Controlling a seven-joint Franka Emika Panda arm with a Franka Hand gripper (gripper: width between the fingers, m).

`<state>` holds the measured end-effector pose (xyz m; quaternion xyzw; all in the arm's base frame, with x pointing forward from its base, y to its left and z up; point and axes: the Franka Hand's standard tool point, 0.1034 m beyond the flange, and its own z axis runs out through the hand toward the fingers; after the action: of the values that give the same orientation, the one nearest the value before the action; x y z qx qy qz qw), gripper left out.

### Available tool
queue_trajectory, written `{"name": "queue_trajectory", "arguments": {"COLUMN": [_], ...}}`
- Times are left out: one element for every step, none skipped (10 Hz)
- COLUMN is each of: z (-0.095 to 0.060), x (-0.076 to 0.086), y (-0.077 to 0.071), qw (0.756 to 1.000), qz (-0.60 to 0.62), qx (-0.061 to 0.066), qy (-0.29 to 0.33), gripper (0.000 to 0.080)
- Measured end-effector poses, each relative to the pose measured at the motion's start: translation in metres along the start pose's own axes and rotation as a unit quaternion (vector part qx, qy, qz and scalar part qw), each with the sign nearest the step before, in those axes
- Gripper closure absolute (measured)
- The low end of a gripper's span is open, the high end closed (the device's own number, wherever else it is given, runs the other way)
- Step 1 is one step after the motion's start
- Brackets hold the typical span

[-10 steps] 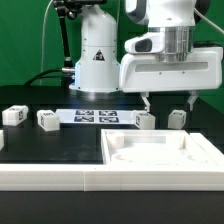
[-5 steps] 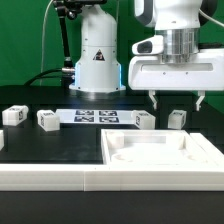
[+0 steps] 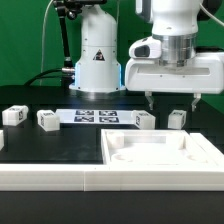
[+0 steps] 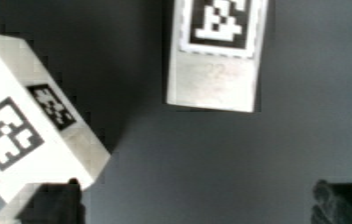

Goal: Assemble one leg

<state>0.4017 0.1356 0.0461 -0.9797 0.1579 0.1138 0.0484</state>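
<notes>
Four small white legs with square tags stand on the black table in the exterior view: two on the left and two on the right. My gripper hangs open and empty just above and in front of the two right legs. In the wrist view the gripper is open, with dark fingertips at the edges. One leg lies ahead, between the fingers' lines. Another leg lies off to one side, tilted. Neither leg is touched.
A large flat white square panel with recessed corners lies at the front right. A long white rim bar runs along the front edge. The marker board lies between the leg pairs. The robot base stands behind.
The gripper shifted a little toward the exterior view's right, then slightly back left, staying open above the two right legs. No part has moved.
</notes>
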Motion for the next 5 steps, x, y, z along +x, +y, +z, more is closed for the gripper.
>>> {"name": "queue_trajectory", "arguments": {"z": [-0.0017, -0.0029, -0.0036, -0.0036, -0.0038], "x": [-0.0004, 0.0002, -0.0027, -0.0026, -0.0036], "y": [0.0009, -0.0007, -0.0028, -0.0062, -0.0089], "qw": [0.999, 0.998, 0.995, 0.992, 0.987], "qz": [-0.003, -0.001, 0.001, 0.001, 0.002], "qx": [-0.001, -0.003, -0.009, -0.011, -0.015], "qy": [-0.034, -0.057, -0.097, -0.123, -0.157], "gripper": [0.0151, 0.0151, 0.0151, 0.0151, 0.0151]}}
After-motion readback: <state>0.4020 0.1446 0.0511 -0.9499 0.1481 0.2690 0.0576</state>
